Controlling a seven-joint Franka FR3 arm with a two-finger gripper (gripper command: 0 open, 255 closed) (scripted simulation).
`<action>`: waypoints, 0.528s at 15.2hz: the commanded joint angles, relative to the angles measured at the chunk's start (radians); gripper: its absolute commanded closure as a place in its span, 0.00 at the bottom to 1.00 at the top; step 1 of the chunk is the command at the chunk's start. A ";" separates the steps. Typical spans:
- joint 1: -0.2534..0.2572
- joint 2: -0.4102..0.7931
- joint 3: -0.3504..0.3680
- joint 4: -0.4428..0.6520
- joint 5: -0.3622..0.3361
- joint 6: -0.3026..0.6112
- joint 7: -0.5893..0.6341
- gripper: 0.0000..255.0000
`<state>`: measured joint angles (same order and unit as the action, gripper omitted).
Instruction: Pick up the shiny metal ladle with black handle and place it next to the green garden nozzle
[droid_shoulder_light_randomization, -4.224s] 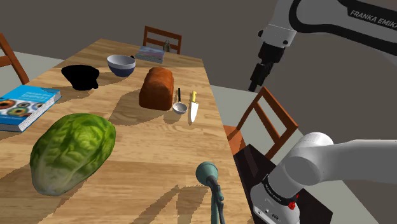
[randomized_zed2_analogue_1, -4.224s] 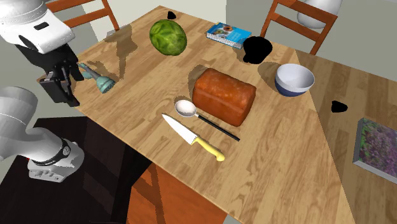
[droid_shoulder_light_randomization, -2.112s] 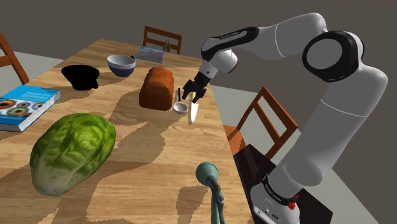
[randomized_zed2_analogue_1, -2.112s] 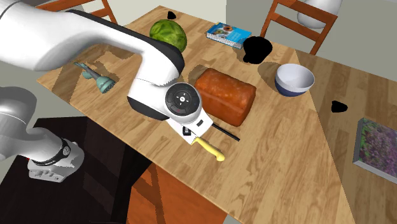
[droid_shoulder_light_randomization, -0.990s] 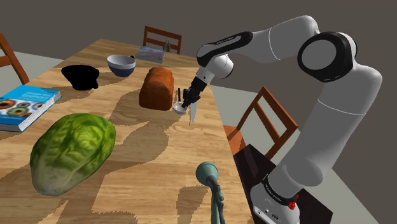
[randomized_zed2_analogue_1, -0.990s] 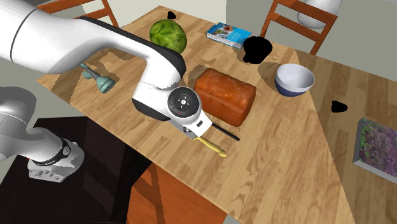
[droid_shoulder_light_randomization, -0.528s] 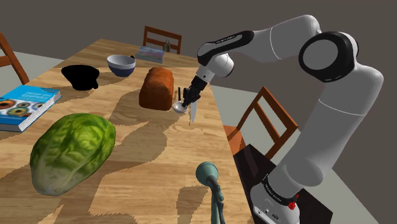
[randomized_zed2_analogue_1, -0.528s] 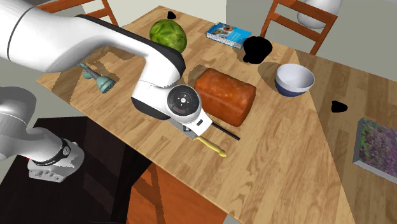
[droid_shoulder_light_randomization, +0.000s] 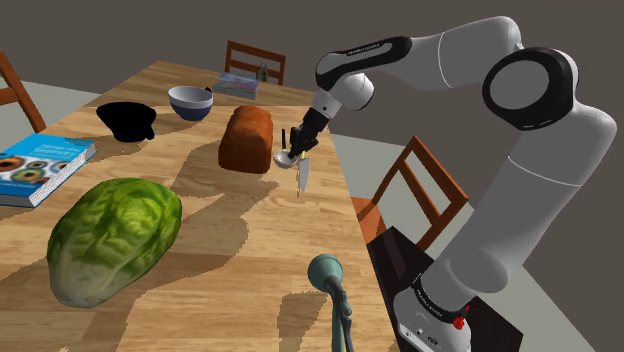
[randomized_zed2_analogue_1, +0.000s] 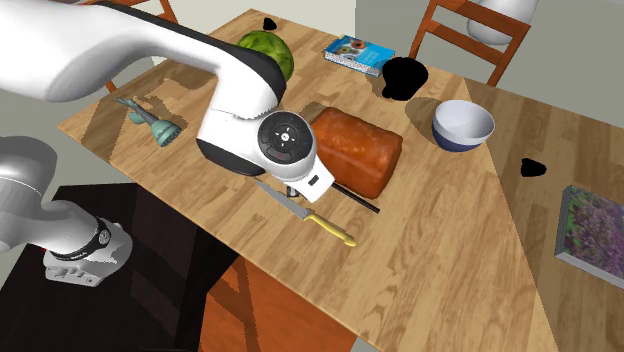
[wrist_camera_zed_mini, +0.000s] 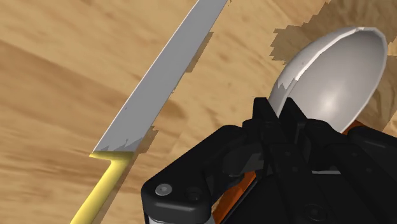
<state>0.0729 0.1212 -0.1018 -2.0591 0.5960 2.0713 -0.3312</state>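
the gripper (wrist_camera_zed_mini: 278, 109) is clamped on the ladle (wrist_camera_zed_mini: 334, 76) at the neck, just behind its shiny bowl. the ladle hangs a little above the counter (droid_shoulder_light_randomization: 230, 270), about halfway along the stand-side edge, with its black handle roughly level.

the hold looks thin. the handle is long, so i judge it could swing or slip between the fingers on a fast carry. the yellow-handled knife (wrist_camera_zed_mini: 162, 83) lies just beside and below, near that same edge, and a low sweep could knock it off.

the green nozzle (droid_shoulder_light_randomization: 327, 270) lies at the counter's near corner by the stand, close to the edge. a careless set-down could nudge it over or leave the ladle overhanging.

apart from the knife, the way to the nozzle is bare counter. the big lettuce (droid_shoulder_light_randomization: 113, 237) sits well apart, toward the opposite edge. the bread loaf (droid_shoulder_light_randomization: 247, 138) is just beside the ladle. the book (droid_shoulder_light_randomization: 40, 165) lies by the far-side edge. the black bowl (droid_shoulder_light_randomization: 127, 121) and the blue-and-white bowl (droid_shoulder_light_randomization: 190, 100) stand toward the far end.
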 joint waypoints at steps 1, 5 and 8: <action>-0.002 -0.011 -0.003 0.016 -0.010 -0.025 0.014 1.00; -0.003 -0.034 -0.005 0.040 -0.026 -0.065 0.041 1.00; -0.004 -0.050 -0.007 0.061 -0.036 -0.096 0.061 1.00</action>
<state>0.0703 0.0746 -0.1072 -2.0101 0.5639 1.9888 -0.2775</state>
